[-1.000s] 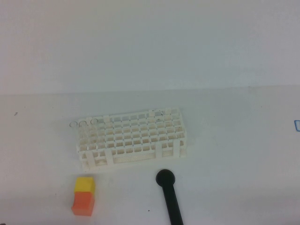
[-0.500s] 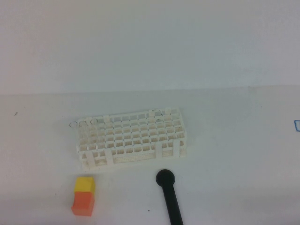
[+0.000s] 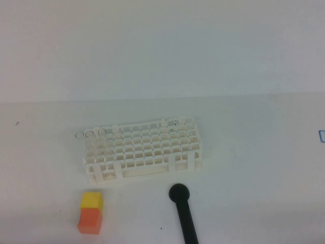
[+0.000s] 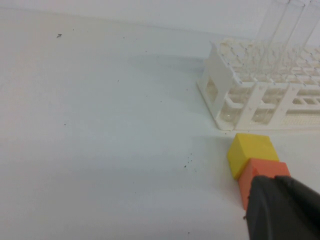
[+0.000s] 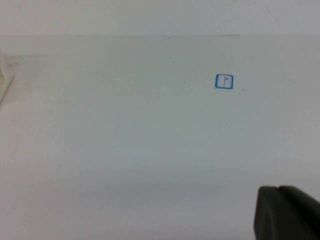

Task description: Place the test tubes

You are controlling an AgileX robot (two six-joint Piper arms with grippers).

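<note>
The left gripper (image 4: pixel 280 210) shows only as a dark corner of its body in its own wrist view. It is low over the counter (image 4: pixel 100 150), close beside an orange block (image 4: pixel 260 172) that touches a yellow block (image 4: pixel 250 150). We cannot tell whether it is released or clenched, and we see nothing held in it. The right gripper (image 5: pixel 287 215) is likewise a dark edge in its wrist view, above bare counter off to the right of the rack, with a small blue square mark (image 5: pixel 224 81) beyond it. We cannot tell its state either. Neither gripper appears in the high view.

The white test tube rack (image 3: pixel 144 150) stands mid-counter. Clear test tubes (image 3: pixel 90 133) stand upright at its far left corner, three rims in a row. There seems to be no other tube near the far right corner, only small dark specks. We see no tube lying loose on the counter. A black rod (image 3: pixel 184 216) with a round head lies in front of the rack, apart from it.

We judge that no tube is in hand and both arms are drawn back from the rack, so this falls between placements or after the last one. If another tube is due, the next move calls for finding it first, since none is in view. It then needs a gentle grip on the slippery glass and an upright descent over a free cell, clear of the tubes already standing.
</note>
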